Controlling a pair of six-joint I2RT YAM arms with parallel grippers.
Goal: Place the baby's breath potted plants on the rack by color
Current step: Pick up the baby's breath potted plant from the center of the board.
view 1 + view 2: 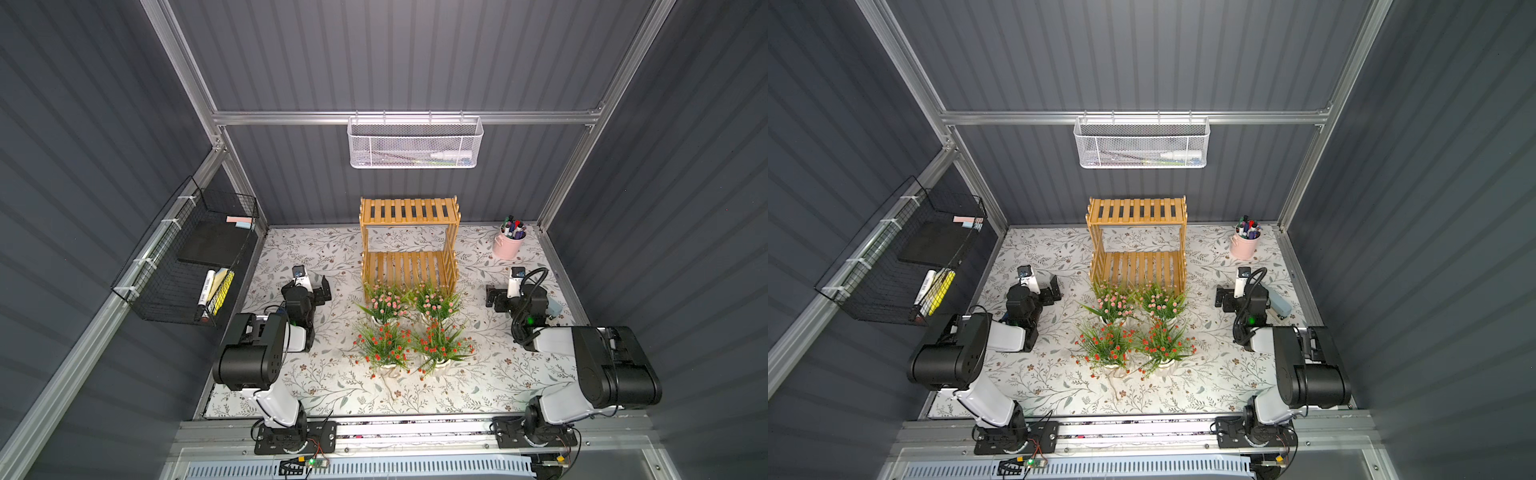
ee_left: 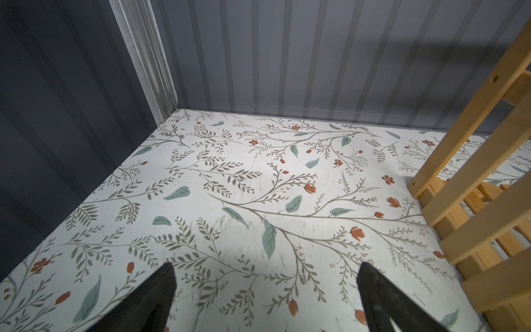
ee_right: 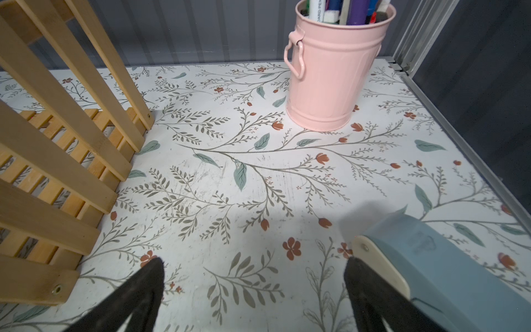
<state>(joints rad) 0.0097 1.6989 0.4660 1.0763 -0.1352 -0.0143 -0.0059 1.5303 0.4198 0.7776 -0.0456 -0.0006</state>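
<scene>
Both left hand (image 2: 266, 266) and right hand (image 3: 254, 260) gape empty; marker (image 3: 316, 8) in pink bucket (image 3: 324, 86) reads "OARD PEN".

A white tabletop (image 2: 230, 178) printed with grey-green sprigs and rust-red flowers carries a pink metal pail (image 3: 330, 83), which stands upright near the back right corner and is stuffed with whiteboard markers (image 3: 355, 10). A blue-grey stapler (image 3: 448, 270) with a cream nose lies nearer the front by the right edge. A white mesh basket (image 1: 415, 143) hangs from the aluminium rail (image 1: 291, 117) on the back wall with a white bottle-shaped item (image 1: 451, 155) lying inside, and a black wire basket (image 1: 183, 266) tied to the left side rail holds pink and blue sticky notes (image 1: 240, 220), a black pad (image 1: 208, 245) and a white marker (image 1: 206, 291).
</scene>
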